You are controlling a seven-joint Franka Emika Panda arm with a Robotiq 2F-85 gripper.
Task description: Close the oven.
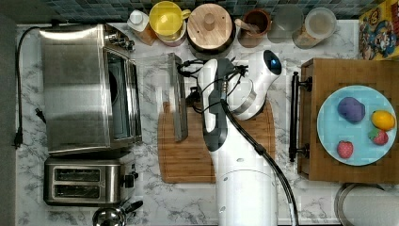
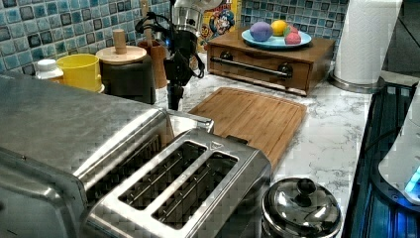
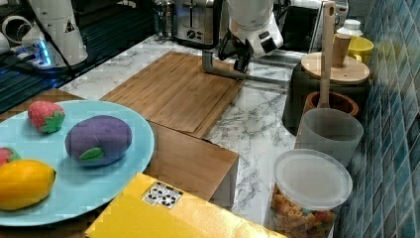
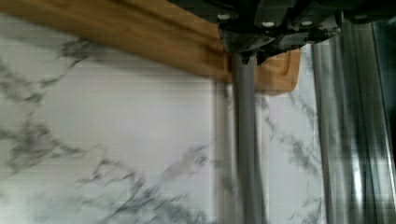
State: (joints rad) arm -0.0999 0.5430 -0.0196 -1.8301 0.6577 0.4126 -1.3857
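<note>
The oven (image 1: 70, 89) stands at the top view's left with its glass door (image 1: 155, 94) swung down flat toward the counter's middle. The door's metal bar handle (image 1: 179, 108) lies at the door's outer edge, over the near end of a wooden cutting board. My gripper (image 1: 194, 100) points down at this handle and is shut on it. In the wrist view the grey handle (image 4: 246, 149) runs straight out from between my gripper (image 4: 243, 56) fingers. The right view shows my gripper (image 3: 241, 67) on the bar handle (image 3: 220, 73).
A two-slot toaster (image 1: 82, 181) sits beside the oven, with a pot lid (image 1: 109, 216) near it. The cutting board (image 1: 188, 155) lies under the arm. Jars and cups (image 1: 209, 26) line the back wall. A wooden drawer box (image 1: 329, 70) with a plate of toy fruit stands at the top view's right.
</note>
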